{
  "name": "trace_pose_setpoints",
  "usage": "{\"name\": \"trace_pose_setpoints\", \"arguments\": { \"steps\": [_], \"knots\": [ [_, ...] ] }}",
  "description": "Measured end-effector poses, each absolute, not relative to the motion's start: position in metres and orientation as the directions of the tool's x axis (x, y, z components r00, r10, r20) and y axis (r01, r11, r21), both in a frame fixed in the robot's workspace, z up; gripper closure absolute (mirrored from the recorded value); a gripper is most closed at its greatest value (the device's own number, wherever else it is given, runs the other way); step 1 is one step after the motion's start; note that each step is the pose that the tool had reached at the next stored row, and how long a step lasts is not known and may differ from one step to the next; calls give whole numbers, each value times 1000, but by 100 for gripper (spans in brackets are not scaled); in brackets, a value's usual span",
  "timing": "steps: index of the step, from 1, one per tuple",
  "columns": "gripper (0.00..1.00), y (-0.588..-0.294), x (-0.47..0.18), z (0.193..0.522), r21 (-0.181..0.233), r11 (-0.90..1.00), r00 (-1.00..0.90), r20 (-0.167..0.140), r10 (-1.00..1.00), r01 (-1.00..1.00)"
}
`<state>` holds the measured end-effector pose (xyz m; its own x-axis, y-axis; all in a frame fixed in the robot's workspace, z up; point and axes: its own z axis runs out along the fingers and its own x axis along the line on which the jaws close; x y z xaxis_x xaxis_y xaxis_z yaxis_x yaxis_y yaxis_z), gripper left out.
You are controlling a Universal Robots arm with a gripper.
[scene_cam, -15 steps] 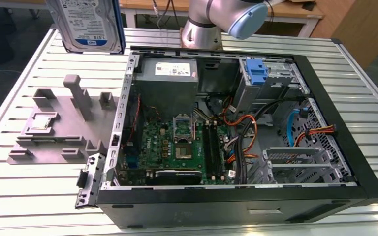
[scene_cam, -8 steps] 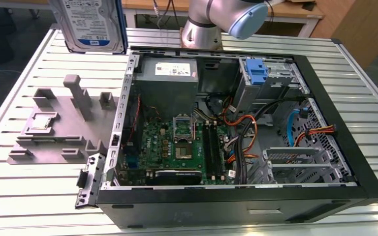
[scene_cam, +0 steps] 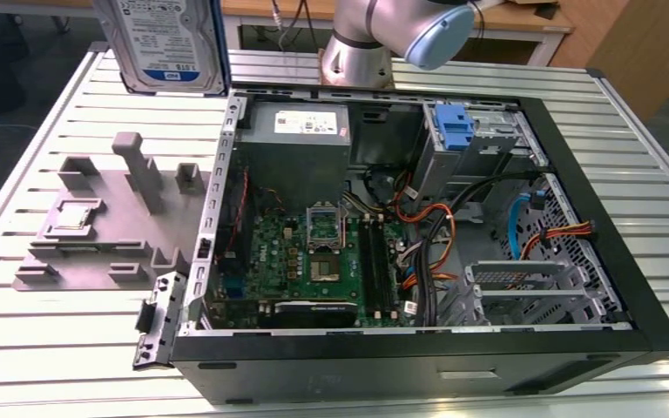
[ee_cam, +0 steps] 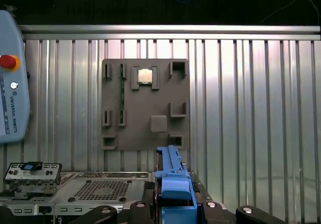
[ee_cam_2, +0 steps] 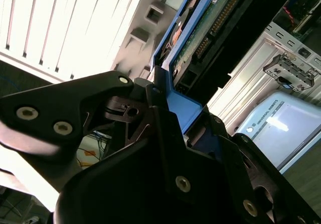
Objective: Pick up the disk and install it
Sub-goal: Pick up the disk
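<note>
Disk (scene_cam: 163,43) hangs at the upper left of the exterior view, over the slatted table (scene_cam: 32,348) and just past the open computer case (scene_cam: 648,287). It is silver-grey metal with a white-and-blue label and blue rails along its edges, and the frame cuts off its top. In the second wrist view the gripper (ee_cam_2: 175,108) appears clamped on the blue rail, and its black fingers (ee_cam_2: 160,128) hide much of the drive.

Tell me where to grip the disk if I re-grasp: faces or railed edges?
Grip the flat faces near one end, coming along its length. The disk is thin and flat, so the faces offer broad parallel surfaces; the gripper seems clamped that way now, with the blue rail between its fingers.
</note>
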<state>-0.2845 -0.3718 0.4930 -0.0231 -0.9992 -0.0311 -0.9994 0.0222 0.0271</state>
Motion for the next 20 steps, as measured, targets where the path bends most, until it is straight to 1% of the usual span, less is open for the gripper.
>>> {"name": "trace_pose_setpoints", "arguments": {
  "steps": [20],
  "knots": [
    [63,-372,-275,493,27,22,-23,-31,-999,-999]
  ]
}}
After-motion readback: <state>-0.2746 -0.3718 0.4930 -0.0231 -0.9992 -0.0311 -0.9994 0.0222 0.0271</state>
